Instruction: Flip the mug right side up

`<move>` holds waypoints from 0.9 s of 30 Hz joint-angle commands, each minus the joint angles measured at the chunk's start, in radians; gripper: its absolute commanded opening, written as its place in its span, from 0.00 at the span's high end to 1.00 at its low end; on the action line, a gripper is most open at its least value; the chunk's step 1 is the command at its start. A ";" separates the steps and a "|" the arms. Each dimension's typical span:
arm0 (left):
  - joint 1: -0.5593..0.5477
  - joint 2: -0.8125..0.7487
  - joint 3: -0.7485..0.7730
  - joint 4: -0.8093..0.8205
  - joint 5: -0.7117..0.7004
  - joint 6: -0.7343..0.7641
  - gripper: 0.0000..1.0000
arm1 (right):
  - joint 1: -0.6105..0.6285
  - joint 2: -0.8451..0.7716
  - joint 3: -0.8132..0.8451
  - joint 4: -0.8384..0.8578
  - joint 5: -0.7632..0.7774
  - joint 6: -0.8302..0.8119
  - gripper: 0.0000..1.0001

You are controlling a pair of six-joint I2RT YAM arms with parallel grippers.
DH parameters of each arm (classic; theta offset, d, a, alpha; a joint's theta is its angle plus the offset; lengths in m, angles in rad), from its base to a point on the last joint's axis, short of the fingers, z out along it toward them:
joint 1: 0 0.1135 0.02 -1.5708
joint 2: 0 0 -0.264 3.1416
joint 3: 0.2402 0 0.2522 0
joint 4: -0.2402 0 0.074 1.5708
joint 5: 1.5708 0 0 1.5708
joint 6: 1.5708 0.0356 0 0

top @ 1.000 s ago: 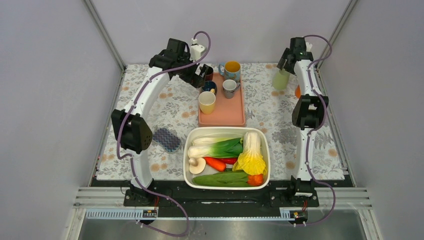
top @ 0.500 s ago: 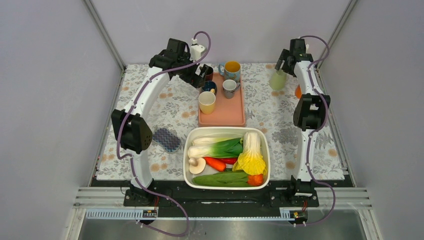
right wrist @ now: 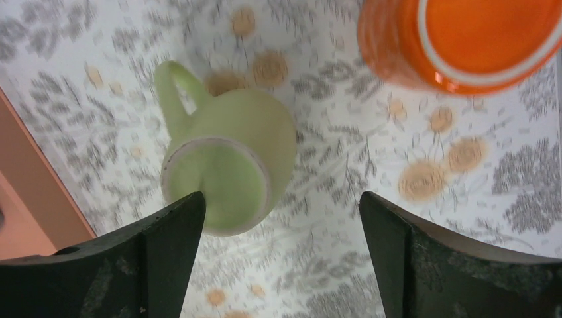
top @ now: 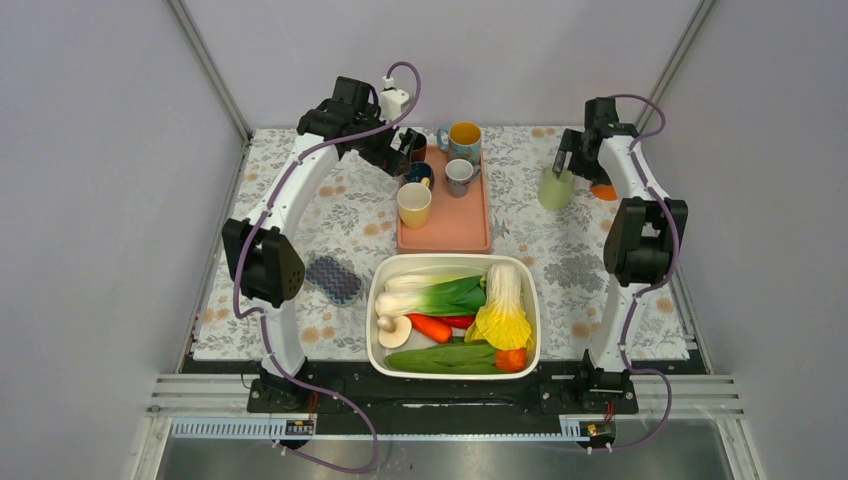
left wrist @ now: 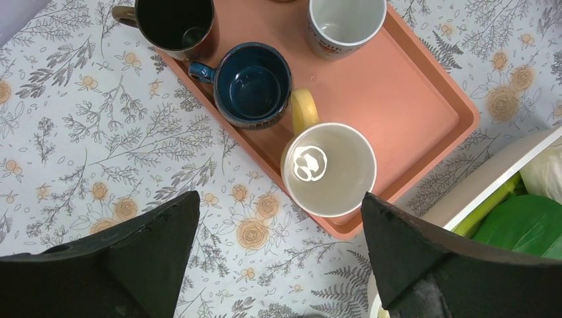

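A lime-green mug [right wrist: 228,165] stands on the flowered cloth at the back right, also seen in the top view [top: 556,188]. Its open, pale-rimmed mouth faces up at the camera, so it looks right side up, with its handle to the left. My right gripper [right wrist: 281,218] is open above it. The mug is near the left finger [right wrist: 166,258], not gripped, and this view is blurred. My left gripper [left wrist: 278,199] is open and empty above the pink tray's near left corner, over a cream mug [left wrist: 329,169].
The pink tray [top: 470,225] holds several upright mugs. An orange cup [right wrist: 464,40] stands just right of the green mug. A white bin [top: 530,330] of vegetables sits at the front centre. A blue sponge [top: 332,278] lies to its left.
My right arm has swung outward and drawn nearer. The green mug has shifted toward the front of the table. The left arm has not moved.
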 commanded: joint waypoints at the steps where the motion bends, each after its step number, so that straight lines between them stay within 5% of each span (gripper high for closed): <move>1: 0.005 -0.013 0.009 0.032 0.048 -0.017 0.05 | 0.011 -0.123 -0.179 -0.096 -0.077 -0.115 0.06; 7: 0.005 -0.010 0.013 0.035 0.064 -0.028 0.05 | 0.011 -0.204 -0.107 -0.099 -0.202 -0.152 0.09; 15: 0.001 -0.029 -0.016 0.037 0.075 -0.031 0.05 | 0.106 -0.077 0.058 -0.097 -0.324 -0.226 0.12; 22: -0.001 -0.045 -0.041 0.038 0.081 -0.028 0.05 | 0.220 -0.004 0.058 0.022 -0.161 -0.781 0.06; 27: -0.001 -0.070 -0.087 0.040 0.076 -0.022 0.06 | 0.222 0.113 0.162 -0.084 -0.098 -0.902 0.11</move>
